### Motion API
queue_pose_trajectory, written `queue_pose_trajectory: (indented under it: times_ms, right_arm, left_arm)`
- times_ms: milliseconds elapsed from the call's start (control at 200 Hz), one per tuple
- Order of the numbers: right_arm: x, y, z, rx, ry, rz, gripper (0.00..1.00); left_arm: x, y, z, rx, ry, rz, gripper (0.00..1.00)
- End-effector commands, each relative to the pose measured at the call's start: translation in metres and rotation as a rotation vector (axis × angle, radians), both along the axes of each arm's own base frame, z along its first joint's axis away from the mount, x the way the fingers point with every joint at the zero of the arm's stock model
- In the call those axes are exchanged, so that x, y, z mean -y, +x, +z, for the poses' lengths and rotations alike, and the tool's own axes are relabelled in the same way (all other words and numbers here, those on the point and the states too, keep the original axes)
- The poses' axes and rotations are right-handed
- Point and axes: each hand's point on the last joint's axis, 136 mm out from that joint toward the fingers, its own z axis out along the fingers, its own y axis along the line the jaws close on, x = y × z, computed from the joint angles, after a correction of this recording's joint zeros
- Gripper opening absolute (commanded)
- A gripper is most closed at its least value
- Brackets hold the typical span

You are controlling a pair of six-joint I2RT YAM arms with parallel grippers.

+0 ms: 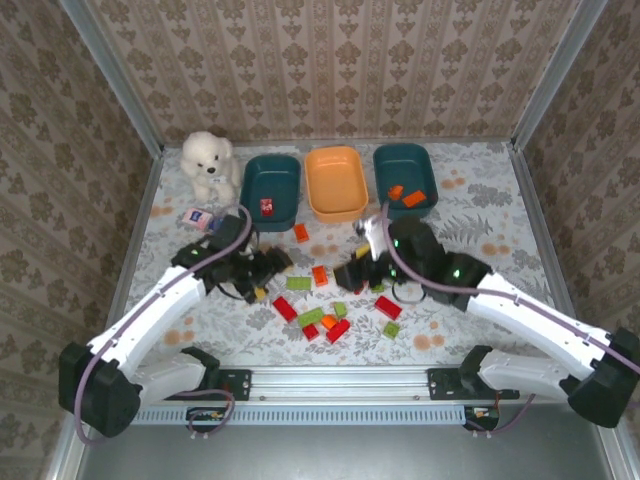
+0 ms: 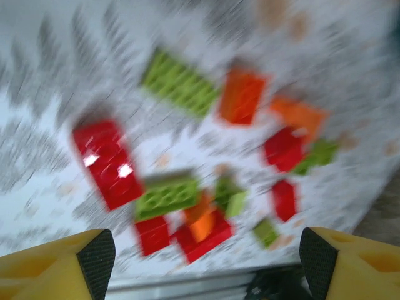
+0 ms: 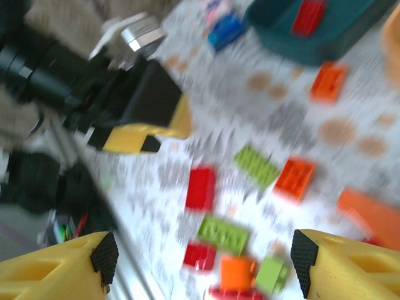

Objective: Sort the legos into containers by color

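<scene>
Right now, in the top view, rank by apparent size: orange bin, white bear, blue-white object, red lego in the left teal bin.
1. orange bin
2. white bear
3. blue-white object
4. red lego, much smaller

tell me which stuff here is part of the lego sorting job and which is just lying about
Part of the job:
small red, orange and light green plastic bricks, scattered loose
left dark teal plastic bin, holding a red brick
orange plastic bin
right dark teal plastic bin, holding orange bricks

Just lying about:
white plush bear
small blue-and-white object
</scene>
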Motion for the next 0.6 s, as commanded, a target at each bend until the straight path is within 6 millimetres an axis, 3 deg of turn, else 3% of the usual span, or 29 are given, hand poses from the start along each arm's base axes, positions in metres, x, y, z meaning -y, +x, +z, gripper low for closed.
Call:
queue_pose_trajectory:
  times_ms: [0,180,300,430,595]
  right_arm:
    - [0.003,-0.024,0.011,0.072,0.057,0.063,0.77]
    - [0.016,-0.037,-0.002,0.050,0.026,0.063,0.77]
    - [0.021,-0.036,0.003,0.062,0.027,0.042,0.78]
    - [0.022,-0.036,0.007,0.072,0.037,0.035,0.78]
    - [0.022,-0.036,0.005,0.069,0.036,0.037,0.78]
  left_arm:
    - [0.000,-0.018,-0.032,-0.128,0.064,0.125,0.82]
    - [0.021,-0.011,-0.052,-0.146,0.121,0.128,0.84]
    - [0.017,-0.014,-0.068,-0.214,0.221,0.125,0.84]
    - [0.004,-0.016,-0.070,-0.222,0.322,0.143,0.83]
    - [-0.004,-0.018,-0.084,-0.216,0.362,0.129,0.77]
